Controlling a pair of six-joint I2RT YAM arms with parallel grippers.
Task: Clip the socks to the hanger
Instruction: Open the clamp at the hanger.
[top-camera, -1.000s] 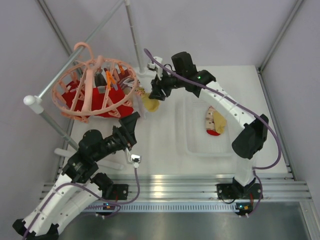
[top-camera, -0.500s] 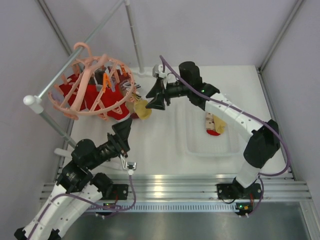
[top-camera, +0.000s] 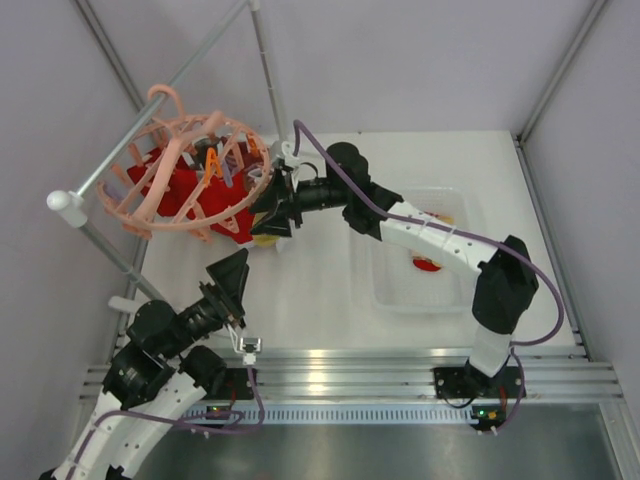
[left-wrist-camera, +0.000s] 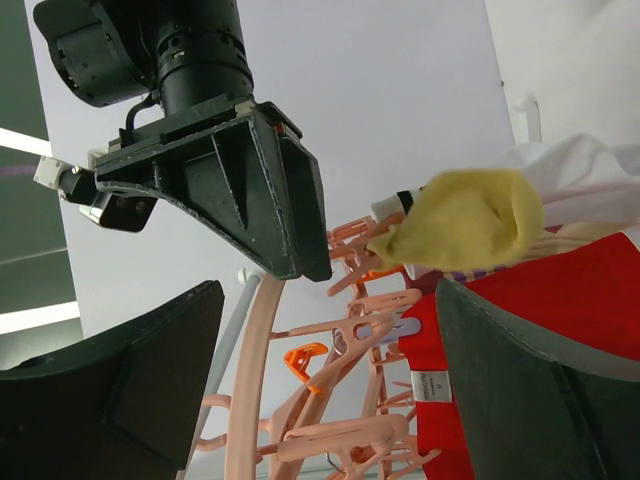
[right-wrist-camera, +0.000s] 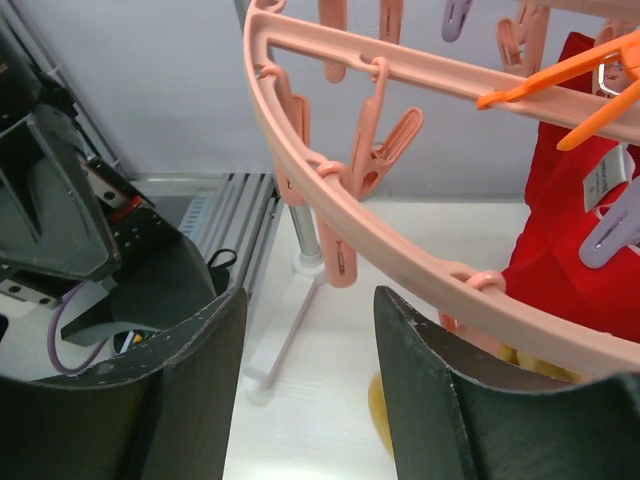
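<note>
From above, the right hand (top-camera: 268, 212) has moved left since a second ago. It now sits against the right rim of the hanger (top-camera: 168, 170) and covers most of the yellow sock (top-camera: 263, 239) it was beside. The left hand (top-camera: 232, 270) has drawn back toward the near edge of the surface (top-camera: 320, 290). The hanger, hooked on the rail (top-camera: 215, 38), has swung slightly left, with the red socks (top-camera: 190, 200) hanging inside it. One more sock (top-camera: 427, 264) lies in the tray (top-camera: 455, 200).

The left wrist view shows its own fingers (left-wrist-camera: 120, 390) spread wide, with nothing between them. Beyond them the yellow sock (left-wrist-camera: 465, 220) hangs at the hanger's edge just beside the right hand (left-wrist-camera: 300, 250). I cannot tell whether a clip grips it.

In the right wrist view the fingers (right-wrist-camera: 170, 400) are apart and empty, just under the hanger rim (right-wrist-camera: 400, 265). An empty clip (right-wrist-camera: 380, 140) dangles from the rim, and the yellow sock (right-wrist-camera: 380, 410) peeks out below.
</note>
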